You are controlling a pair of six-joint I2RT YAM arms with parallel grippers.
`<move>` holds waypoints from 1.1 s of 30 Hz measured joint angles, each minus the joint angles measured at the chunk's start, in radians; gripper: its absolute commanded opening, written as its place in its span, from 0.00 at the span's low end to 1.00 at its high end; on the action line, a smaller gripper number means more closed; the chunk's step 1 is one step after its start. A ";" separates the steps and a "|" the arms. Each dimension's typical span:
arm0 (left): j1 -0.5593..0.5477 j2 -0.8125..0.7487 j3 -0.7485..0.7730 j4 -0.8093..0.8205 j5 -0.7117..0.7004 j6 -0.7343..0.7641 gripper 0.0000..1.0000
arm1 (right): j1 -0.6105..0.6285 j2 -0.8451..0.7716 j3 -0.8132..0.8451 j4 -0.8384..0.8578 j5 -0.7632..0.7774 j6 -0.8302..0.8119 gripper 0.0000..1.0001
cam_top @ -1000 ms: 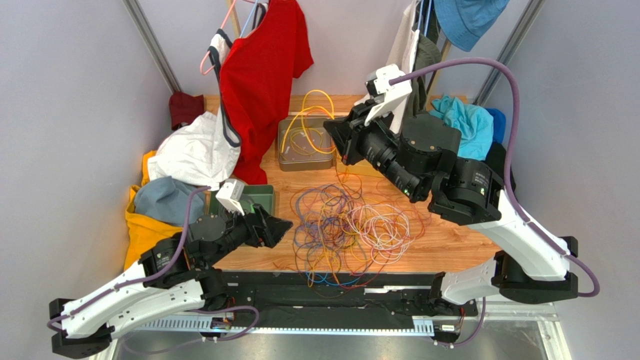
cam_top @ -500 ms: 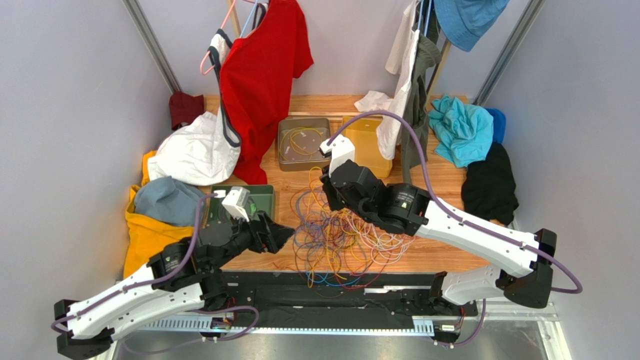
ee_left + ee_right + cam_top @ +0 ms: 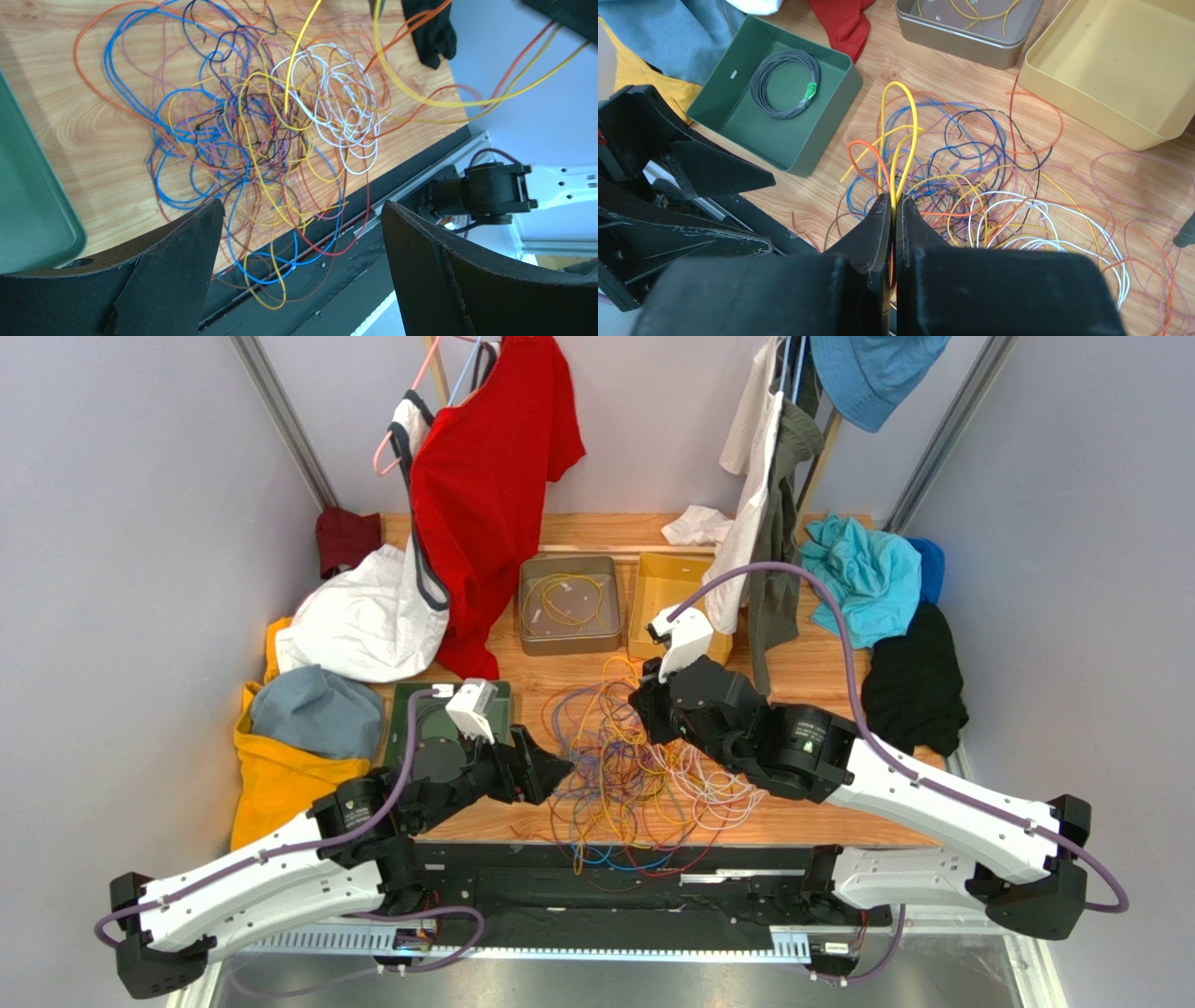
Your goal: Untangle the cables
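The cables (image 3: 638,770) lie in a loose many-coloured tangle on the wooden table, between the two arms. In the left wrist view the tangle (image 3: 267,133) spreads ahead of my left gripper (image 3: 302,204), which hangs open above the table's front edge, holding nothing. My left gripper (image 3: 554,773) sits at the heap's left side. My right gripper (image 3: 643,728) is over the heap's far side. It (image 3: 893,201) is shut on a yellow cable (image 3: 906,126) that loops up out of the jaws, with an orange loop (image 3: 868,150) beside it.
A green tray (image 3: 829,91) holding a grey coil (image 3: 784,84) stands left of the heap. A grey tin (image 3: 568,637) and a yellow bin (image 3: 659,602) stand behind. Clothes are piled left (image 3: 309,714) and right (image 3: 912,672); a red shirt (image 3: 491,462) hangs behind. Some cable loops hang over the front rail (image 3: 281,280).
My right arm has swung down from high over the back bins to the heap, still shut on the yellow cable. My left arm has moved slightly down and right, towards the heap.
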 measured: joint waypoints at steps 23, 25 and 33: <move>0.000 0.070 -0.033 0.093 -0.024 0.029 0.91 | 0.000 -0.163 -0.141 -0.010 -0.002 0.030 0.00; 0.000 0.075 -0.024 0.115 -0.034 0.052 0.92 | 0.000 -0.179 -0.142 -0.008 -0.003 0.034 0.00; 0.000 0.239 0.050 0.281 -0.002 0.118 0.91 | 0.000 -0.250 -0.252 0.031 -0.020 0.068 0.00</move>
